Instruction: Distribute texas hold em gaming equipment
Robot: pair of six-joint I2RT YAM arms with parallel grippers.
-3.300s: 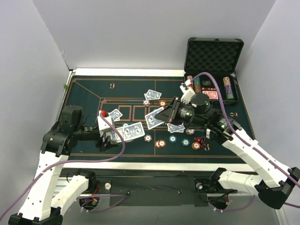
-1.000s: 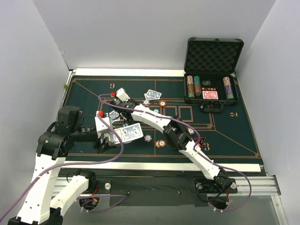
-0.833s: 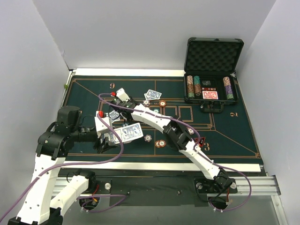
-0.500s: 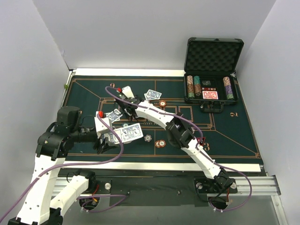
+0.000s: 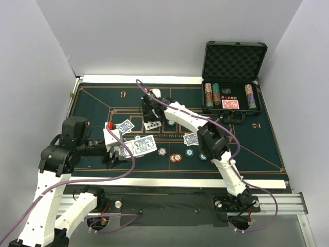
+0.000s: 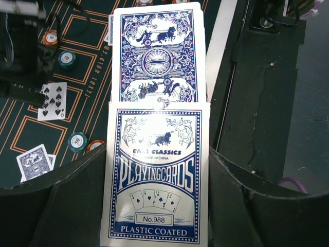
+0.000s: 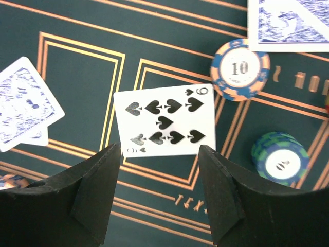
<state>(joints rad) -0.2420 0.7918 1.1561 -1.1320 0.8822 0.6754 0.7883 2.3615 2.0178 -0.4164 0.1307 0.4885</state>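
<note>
Right gripper point(image 7: 158, 154) hangs wide open, holding nothing, above the face-up white nine-of-spades card point(image 7: 163, 121), which lies flat on the green felt mat point(image 7: 77, 77), overlapping an orange-outlined box point(image 7: 169, 149) edge. Left gripper point(image 6: 157, 170) clamps the blue card pack point(image 6: 154, 206). Recommended: lift vertically, avoiding drag.

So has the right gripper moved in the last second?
Yes. In the top view the right gripper has swung right, away from the printed 9 and toward the case, and now hangs open over a nine of spades.

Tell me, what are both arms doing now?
Left gripper shut on blue-backed deck. Right gripper open over face-up nine of spades. Chips beside it, none blocking.
</note>
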